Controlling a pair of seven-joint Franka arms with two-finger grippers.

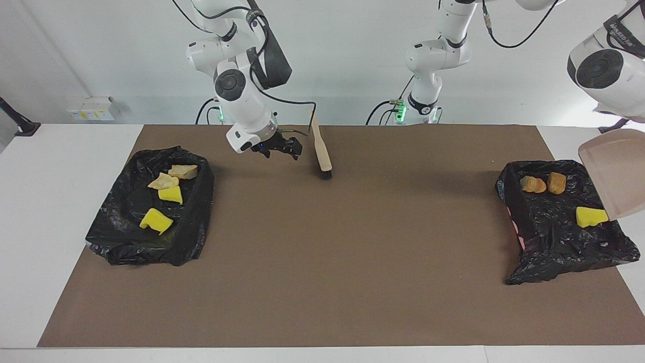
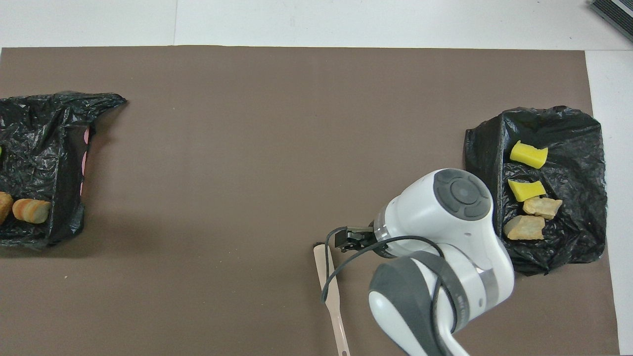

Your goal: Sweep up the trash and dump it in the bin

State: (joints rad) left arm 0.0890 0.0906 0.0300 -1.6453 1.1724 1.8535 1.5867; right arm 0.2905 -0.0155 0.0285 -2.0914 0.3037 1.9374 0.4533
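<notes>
Across the white worktop (image 1: 65, 201), a wide brown mat (image 1: 322, 262) is stretching almost from end to end. Two black bag-lined bins are sitting near its short edges. The broad stretch of mat between them is carrying only a brush.

At the right arm's end, one black bag-lined bin (image 1: 126, 237) is holding four pieces of trash in a row that is running toward the robots. These are two bright yellow sponge wedges (image 1: 156, 221) and two pale tan crumbly chunks (image 1: 174, 176). The farthest wedge is lying slantwise.

At the left arm's end, the other bin (image 1: 554, 247) is holding three pieces. A yellow wedge (image 1: 590, 217) is lying with its long side along the worktop's length. Nearer the robots, a tan-orange oblong (image 1: 533, 185) is pointing the same way, and an orange-brown lump (image 1: 556, 182) is sitting just beside it.

A beige plastic dustpan (image 1: 617, 171) is hanging steeply tilted over this bin. The left end effector is gripping it from outside the frame.

A beige black-bristled brush (image 1: 322, 154) is lying on the mat, with its handle toward the robots. The right end effector (image 1: 288, 147) is hovering just beside it, its jaws standing wide and holding nothing.
</notes>
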